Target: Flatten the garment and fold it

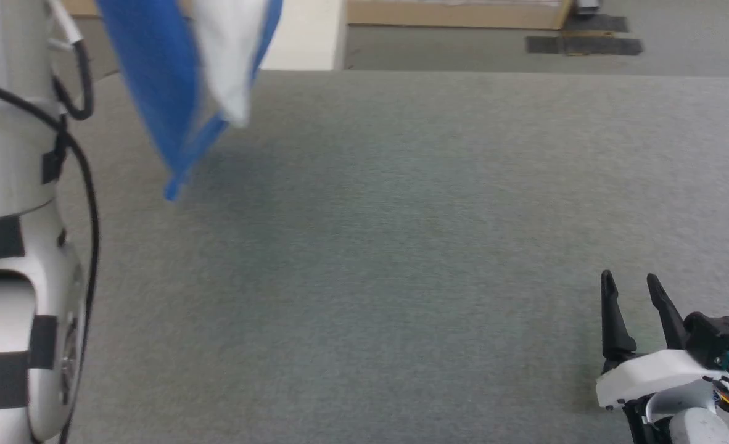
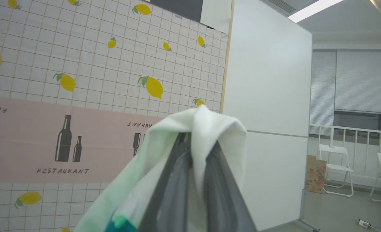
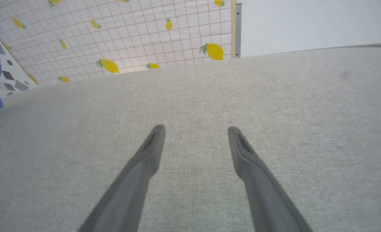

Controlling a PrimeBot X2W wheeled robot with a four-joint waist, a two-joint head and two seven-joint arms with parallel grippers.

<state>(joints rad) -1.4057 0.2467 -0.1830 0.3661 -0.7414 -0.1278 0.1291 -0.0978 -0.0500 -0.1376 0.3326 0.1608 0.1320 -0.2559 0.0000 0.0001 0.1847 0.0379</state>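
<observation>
Garment hung limp over the table's far left, white cloth draped over the left gripper, whose jaws pinched a fold. Right gripper sat low, jaws spread, empty. Soft, light stuff, I'd judge. The free blue bottom edge looked the best hold.

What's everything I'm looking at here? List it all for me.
table: one, grey, fabric-covered, under the grippers
garment: one, white and royal blue, hanging over the table's far left
wall panel: one, white tiles with yellow lemons, behind the table
folding chairs: two, white, far right background
cardboard box: one, brown, beside the chairs
left gripper: one, dark, shut on the garment
right gripper: one, dark, open, empty, near right
</observation>
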